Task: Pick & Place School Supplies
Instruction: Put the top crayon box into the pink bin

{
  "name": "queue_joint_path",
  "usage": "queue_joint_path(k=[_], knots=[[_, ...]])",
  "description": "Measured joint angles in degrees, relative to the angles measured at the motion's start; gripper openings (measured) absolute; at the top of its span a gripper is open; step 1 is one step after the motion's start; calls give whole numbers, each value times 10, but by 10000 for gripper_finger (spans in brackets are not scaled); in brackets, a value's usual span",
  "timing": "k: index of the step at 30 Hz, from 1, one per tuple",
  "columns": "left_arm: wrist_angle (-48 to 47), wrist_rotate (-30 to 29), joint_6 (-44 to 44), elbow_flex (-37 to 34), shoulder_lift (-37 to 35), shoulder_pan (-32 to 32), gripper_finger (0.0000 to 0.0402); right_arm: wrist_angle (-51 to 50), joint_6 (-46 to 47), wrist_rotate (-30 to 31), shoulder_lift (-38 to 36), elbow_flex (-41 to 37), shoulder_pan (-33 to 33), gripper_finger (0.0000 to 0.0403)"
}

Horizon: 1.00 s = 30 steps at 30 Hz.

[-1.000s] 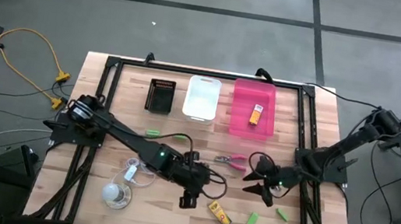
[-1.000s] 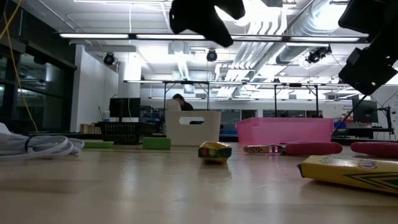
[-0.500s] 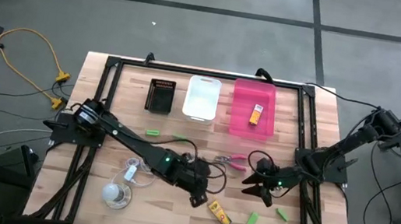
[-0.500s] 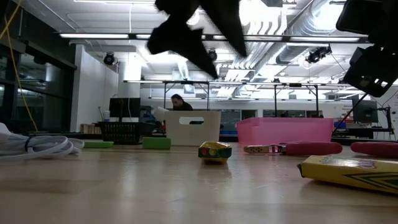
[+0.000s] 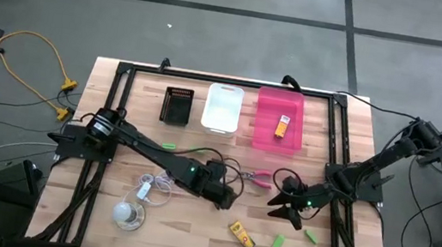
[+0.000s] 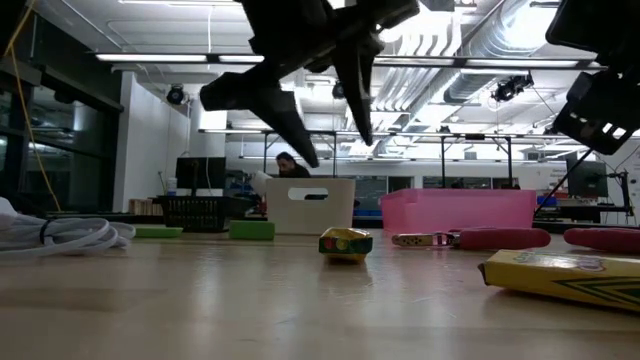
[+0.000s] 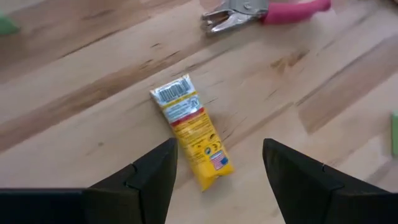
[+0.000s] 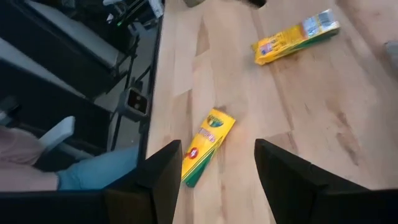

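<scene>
From above, the left tool (image 5: 228, 201) hovers open beside a yellow crayon packet (image 5: 242, 236) on the wooden table (image 5: 114, 143); the right tool (image 5: 279, 203) waits open near pink-handled pliers (image 5: 254, 178). The left wrist view shows its open fingers (image 7: 152, 180) framing another packet (image 7: 191, 130).

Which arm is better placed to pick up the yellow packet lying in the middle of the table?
Left. Its claw hangs open above that packet, which lies between its fingers in its wrist view. The right claw, also open, sits farther toward the table's right side.
</scene>
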Motion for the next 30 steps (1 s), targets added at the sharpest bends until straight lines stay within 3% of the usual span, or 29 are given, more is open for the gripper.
queue_joint_path(k=[9, 30], knots=[[0, 8, -89, 0, 20, -1, 229, -1, -33, -53, 0, 0, 0, 191], [58, 60, -104, 0, 89, 12, 229, -16, -47, -93, 0, 0, 0, 191]])
